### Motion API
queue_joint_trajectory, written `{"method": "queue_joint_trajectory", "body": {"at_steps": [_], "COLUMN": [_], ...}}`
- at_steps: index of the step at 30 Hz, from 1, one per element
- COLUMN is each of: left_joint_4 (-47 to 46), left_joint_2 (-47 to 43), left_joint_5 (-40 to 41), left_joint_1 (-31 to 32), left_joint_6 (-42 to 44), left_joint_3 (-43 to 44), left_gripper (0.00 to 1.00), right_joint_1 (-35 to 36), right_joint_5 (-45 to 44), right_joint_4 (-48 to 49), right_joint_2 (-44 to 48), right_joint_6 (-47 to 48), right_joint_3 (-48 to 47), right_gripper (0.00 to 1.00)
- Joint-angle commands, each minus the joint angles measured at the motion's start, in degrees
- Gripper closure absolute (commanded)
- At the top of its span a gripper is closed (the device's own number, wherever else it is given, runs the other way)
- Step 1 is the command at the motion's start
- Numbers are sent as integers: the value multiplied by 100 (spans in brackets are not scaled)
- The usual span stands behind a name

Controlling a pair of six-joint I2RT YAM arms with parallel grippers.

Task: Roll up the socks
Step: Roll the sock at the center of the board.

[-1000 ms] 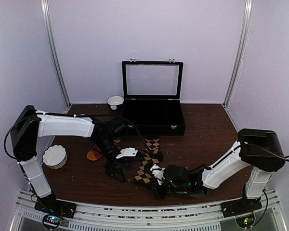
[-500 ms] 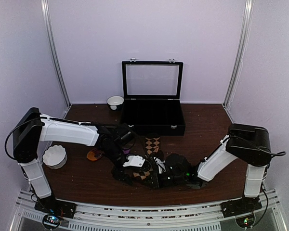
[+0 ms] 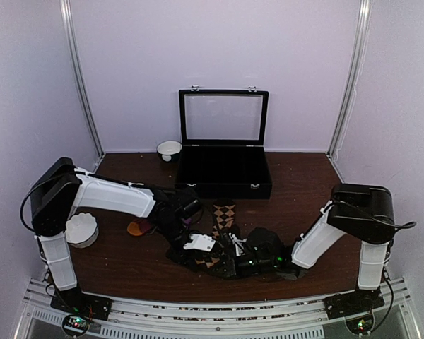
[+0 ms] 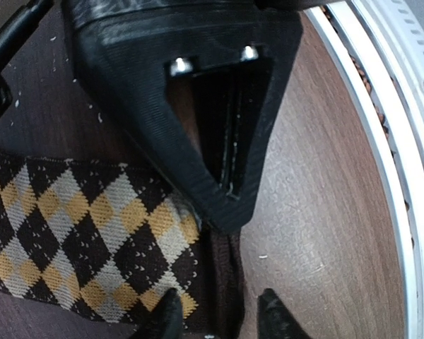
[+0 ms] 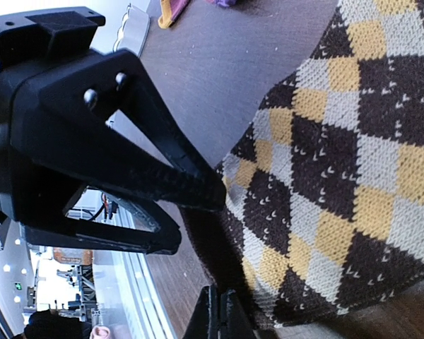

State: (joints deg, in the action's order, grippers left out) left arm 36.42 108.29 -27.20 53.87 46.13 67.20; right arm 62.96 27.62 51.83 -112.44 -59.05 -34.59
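**Left gripper** (image 4: 215,323): standing part open. Its fingertips (image 4: 167,316) are straddling the dark brown cuff edge of the argyle sock (image 4: 78,233). Bare wood is showing between the cuff and one fingertip, so it is not gripping anything.

**Right gripper** (image 5: 219,316): the jaws are pressing fully together on the same dark edge of the sock, pinching the fabric at the tips.

**Relation of the grippers:** the two are meeting nose to nose. The right one's tips are pointing at the left one's and sitting just across the cuff from them.

**Argyle sock:** its patterned body is lying flat on the table (image 3: 304,198), spreading away to one side of both grippers.

**Orange-toed sock** (image 3: 136,228): lying back along the left gripper's forearm, well apart from the right gripper.

**Other items:**
- A scalloped white bowl (image 3: 80,229) is sitting farther back along the left arm.
- A black case (image 3: 224,182), lid raised, is standing beyond both grippers toward the back wall.
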Motion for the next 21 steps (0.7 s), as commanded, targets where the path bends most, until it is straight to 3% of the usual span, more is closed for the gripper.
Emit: {"method": "queue_joint_trajectory", "body": {"at_steps": [1, 11, 18, 20, 21], "left_joint_4": [-7, 328, 505, 622, 704], "left_joint_2": [91, 571, 704, 786, 828], "left_joint_5": [4, 143, -38, -4, -4], "left_joint_1": [63, 63, 54, 47, 45], "left_joint_6": [31, -31, -54, -50, -64], "left_joint_3": [21, 357, 418, 490, 529], "left_gripper": [65, 92, 100, 100, 100], "right_joint_1": [-12, -6, 12, 48, 83], "right_joint_5": [121, 21, -83, -309, -468], "right_joint_4": [-18, -36, -28, -23, -80], "right_joint_2": [-191, -96, -6, 142, 262], "right_joint_6": [-149, -41, 79, 263, 409], "right_joint_3": [59, 263, 337, 487, 553], "right_gripper": [100, 100, 100, 87, 71]}}
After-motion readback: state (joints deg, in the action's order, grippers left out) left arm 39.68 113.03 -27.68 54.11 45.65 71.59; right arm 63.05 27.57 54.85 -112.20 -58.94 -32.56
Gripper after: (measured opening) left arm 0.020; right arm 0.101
